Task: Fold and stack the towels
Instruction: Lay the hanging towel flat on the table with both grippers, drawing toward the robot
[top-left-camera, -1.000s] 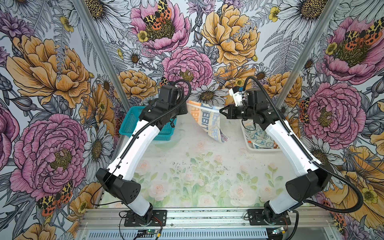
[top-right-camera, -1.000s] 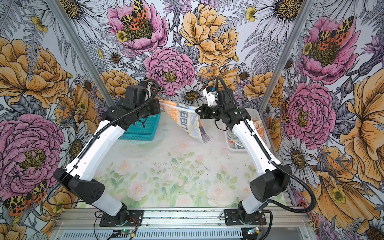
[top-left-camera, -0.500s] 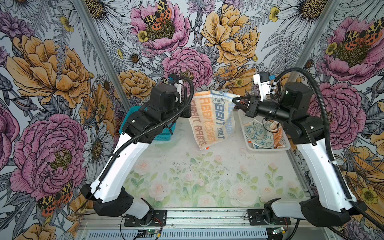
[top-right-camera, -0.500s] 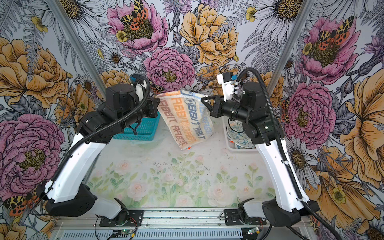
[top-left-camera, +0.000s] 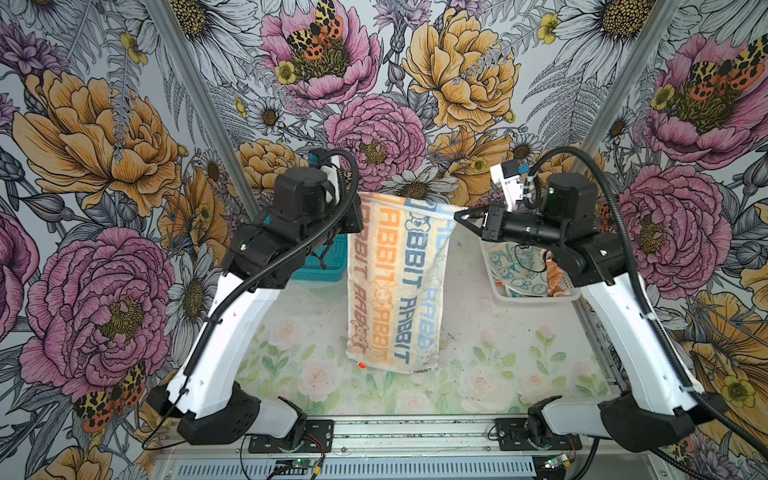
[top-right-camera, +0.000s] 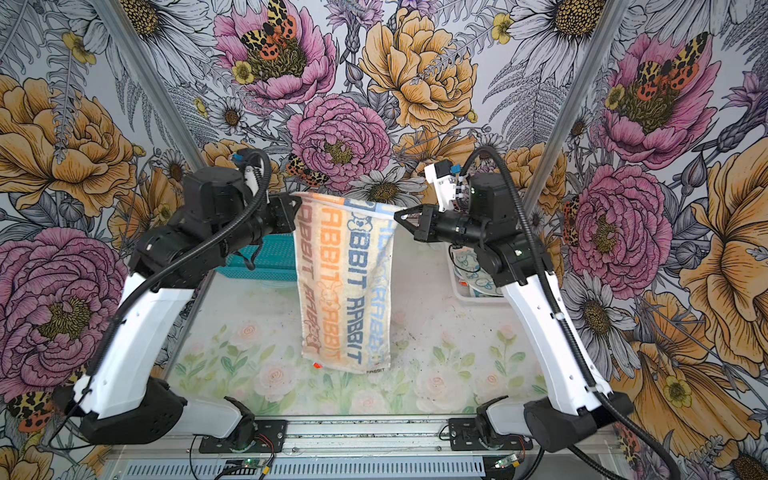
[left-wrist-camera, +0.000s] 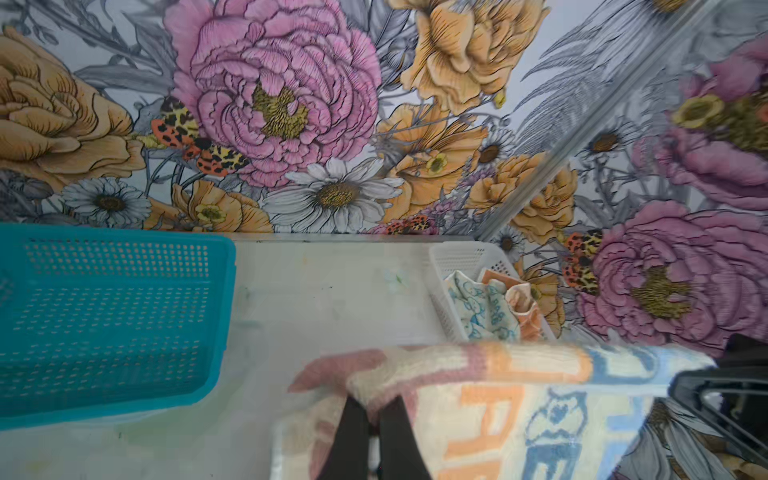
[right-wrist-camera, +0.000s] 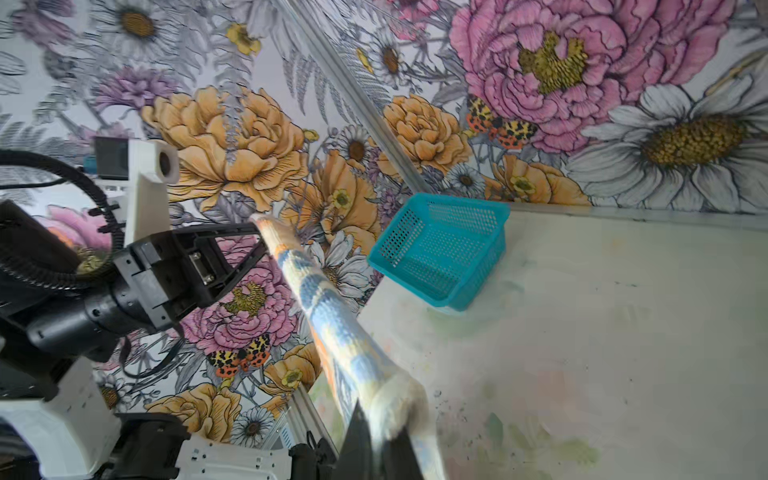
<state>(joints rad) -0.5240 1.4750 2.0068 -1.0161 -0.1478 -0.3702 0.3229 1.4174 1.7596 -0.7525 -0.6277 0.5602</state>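
Both top views: left gripper (top-left-camera: 357, 205) clamped on the striped towel (top-left-camera: 397, 286) at its upper left corner. Towel hangs spread over mid-table. Right gripper (top-left-camera: 457, 215) clamped on the upper right corner. Two towels (top-left-camera: 515, 274) lie in the white basket (top-left-camera: 536, 297).

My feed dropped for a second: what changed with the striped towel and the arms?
Both arms lifted, carrying the left gripper and right gripper up high. The striped towel, crumpled and skewed between them before, now hangs flat and straight from its two top corners, with jaws shut on each corner. Unchanged: both grips, the teal basket, and the white basket holding the other two towels.
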